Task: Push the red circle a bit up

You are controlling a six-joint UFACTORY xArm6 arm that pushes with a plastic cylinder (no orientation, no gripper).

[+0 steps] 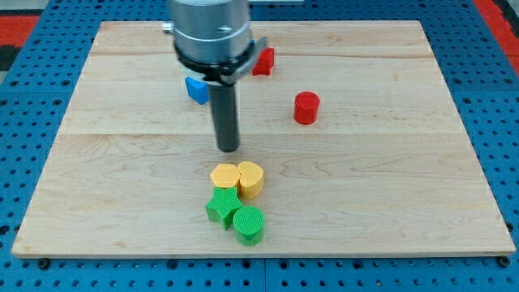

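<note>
In the camera view, the only 1 there is, my tip (pixel 229 149) rests on the wooden board (pixel 122 186) a little left of the board's middle, under the grey arm housing (pixel 209 32) that fills the view's top centre. There are no fingers to describe on this rig: the arm ends in a plain dark rod, and nothing is touching its end. The red circle (pixel 306 107), the block I am to move, stands upright to the view's right of the tip and somewhat higher, well apart from it, with bare board all round it. A second red block (pixel 263 61), angular in shape, lies further up, near the housing's right edge, and a blue block (pixel 196 88) peeks out on the housing's left. Below the tip sits a cluster of 4: a yellow hexagon-like block (pixel 225 175) touching a yellow heart-like block (pixel 250 178), then a green star (pixel 222 206) and a green circle (pixel 249 223) pressed together beneath them. I judge the task to be in its approach step, with no contact made on the red circle. The next move, as I read it, calls for carrying the tip to the view's right and placing it just below the red circle, centred on it, then a short stroke toward the view's top, stopped before the circle nears the other red block.
</note>
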